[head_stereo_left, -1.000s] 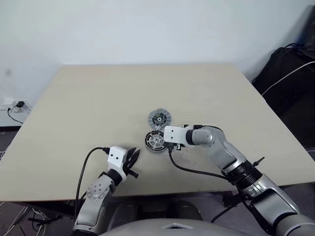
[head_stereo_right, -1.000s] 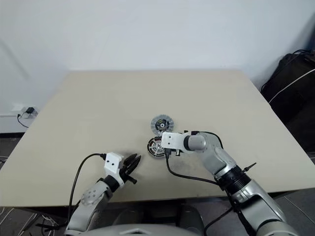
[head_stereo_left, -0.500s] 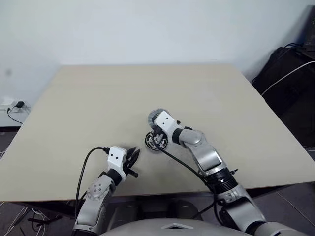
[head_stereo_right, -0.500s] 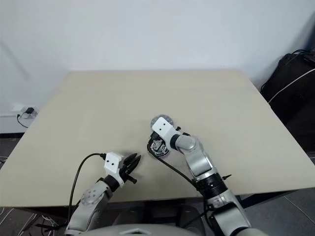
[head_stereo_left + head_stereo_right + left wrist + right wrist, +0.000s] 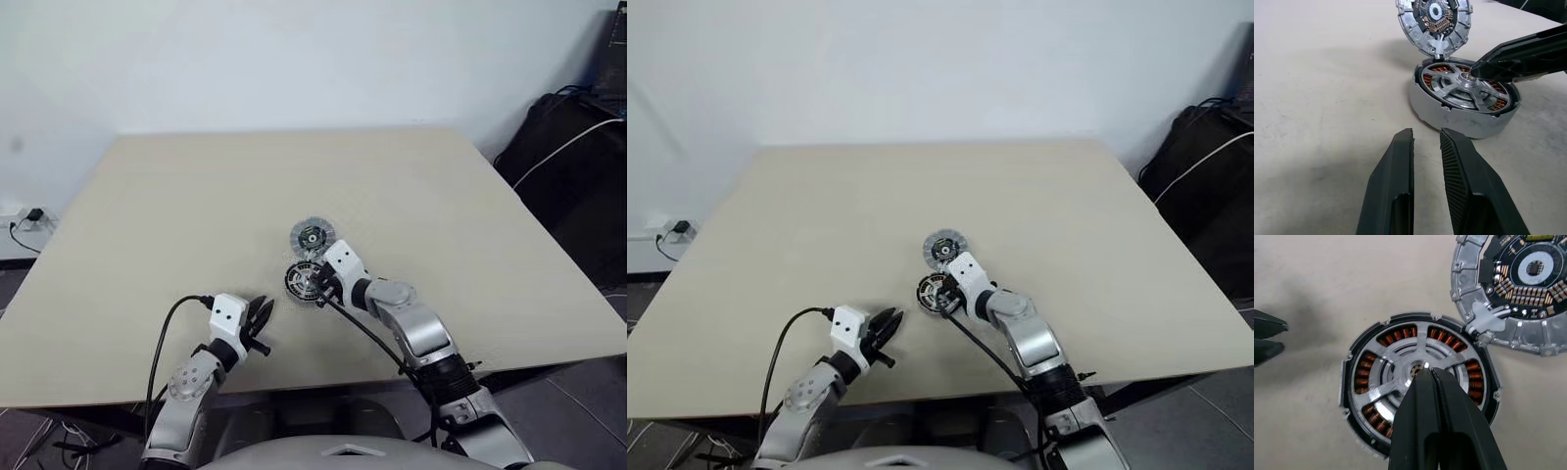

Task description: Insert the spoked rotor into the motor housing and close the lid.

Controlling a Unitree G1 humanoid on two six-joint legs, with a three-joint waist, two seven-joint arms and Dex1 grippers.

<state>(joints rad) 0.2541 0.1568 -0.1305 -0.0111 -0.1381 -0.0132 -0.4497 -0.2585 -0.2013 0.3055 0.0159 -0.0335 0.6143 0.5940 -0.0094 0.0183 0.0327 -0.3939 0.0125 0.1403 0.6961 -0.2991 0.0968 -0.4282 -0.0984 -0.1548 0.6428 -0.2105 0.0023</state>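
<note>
The motor housing [image 5: 1459, 122] lies on the table just ahead of my grippers. The spoked rotor [image 5: 1385, 383] sits inside it, silver spokes over the copper windings. The lid [image 5: 1518, 298] is joined to the housing's far edge and leans open, its dark inner face showing [image 5: 310, 236]. My right gripper [image 5: 1425, 374] is shut, its tips resting at the rotor's centre hub with nothing between them. My left gripper [image 5: 1426, 137] hovers low, a short way in front of the housing, its fingers slightly open and empty.
The beige table [image 5: 196, 196] stretches wide on all sides of the motor. A black bag with a white cord [image 5: 578, 147] stands past the table's right edge. A black cable [image 5: 171, 323] trails from my left wrist.
My right gripper has shut, rolled over and come down from beside the housing onto the rotor's hub. The left gripper has stayed put.
</note>
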